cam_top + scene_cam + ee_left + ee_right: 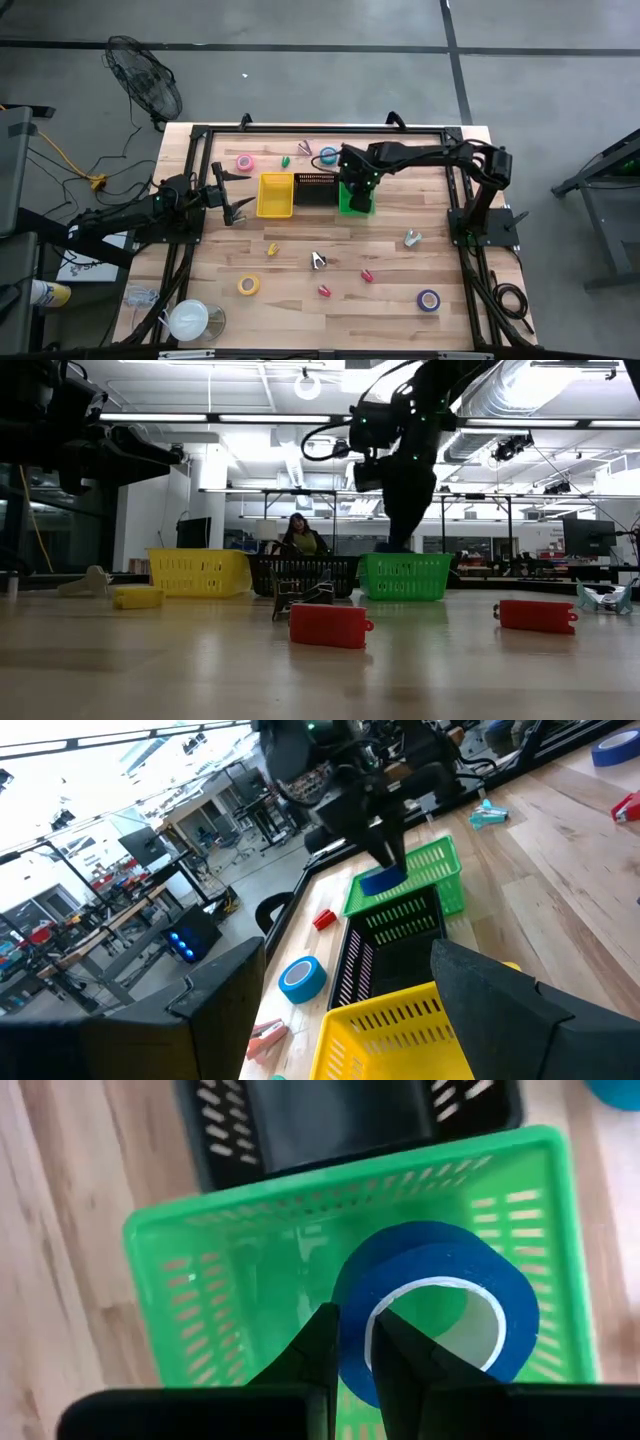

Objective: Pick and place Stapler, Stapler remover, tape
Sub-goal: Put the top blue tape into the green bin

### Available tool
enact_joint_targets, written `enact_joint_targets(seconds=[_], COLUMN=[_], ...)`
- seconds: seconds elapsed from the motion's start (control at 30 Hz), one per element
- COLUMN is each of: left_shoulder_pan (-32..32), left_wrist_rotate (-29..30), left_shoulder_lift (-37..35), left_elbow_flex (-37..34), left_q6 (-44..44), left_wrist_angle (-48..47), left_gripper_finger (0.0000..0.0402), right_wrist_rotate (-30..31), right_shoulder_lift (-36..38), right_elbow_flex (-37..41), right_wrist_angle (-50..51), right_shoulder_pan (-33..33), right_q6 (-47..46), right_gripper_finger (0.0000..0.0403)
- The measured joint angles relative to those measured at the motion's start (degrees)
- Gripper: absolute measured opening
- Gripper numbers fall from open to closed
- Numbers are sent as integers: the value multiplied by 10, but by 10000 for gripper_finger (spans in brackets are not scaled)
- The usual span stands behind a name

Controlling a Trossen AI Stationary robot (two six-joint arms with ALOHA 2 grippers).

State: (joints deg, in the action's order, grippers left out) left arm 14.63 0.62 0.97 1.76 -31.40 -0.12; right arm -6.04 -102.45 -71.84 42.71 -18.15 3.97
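Above the green bin (180, 1270), right pincer (355, 1342) clamping blue tape (440, 1325).

bins in row: left bin (276, 195) | middle bin (315, 189) | right bin (356, 197)

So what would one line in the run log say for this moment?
right tool: shut on blue tape roll, above green bin | left tool: open, empty, beside yellow bin

Blue tape roll (440, 1315) over green slotted bin (250, 1270).
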Motion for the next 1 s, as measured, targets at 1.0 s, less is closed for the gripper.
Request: enact_joint_targets(seconds=[1.0], left_shoulder_pan=[0], left_wrist_rotate=[0], left_shoulder_lift=[0], left_elbow_flex=[0], left_q6=[0], left_wrist_angle=[0], left_gripper_finger=[282], right_wrist_rotate=[13], right_shoulder_lift=[-56], right_elbow_flex=[3], right_wrist_angle=[-1], right_shoulder_pan=[-29], right_q6=[-11], right_gripper_finger=[47])
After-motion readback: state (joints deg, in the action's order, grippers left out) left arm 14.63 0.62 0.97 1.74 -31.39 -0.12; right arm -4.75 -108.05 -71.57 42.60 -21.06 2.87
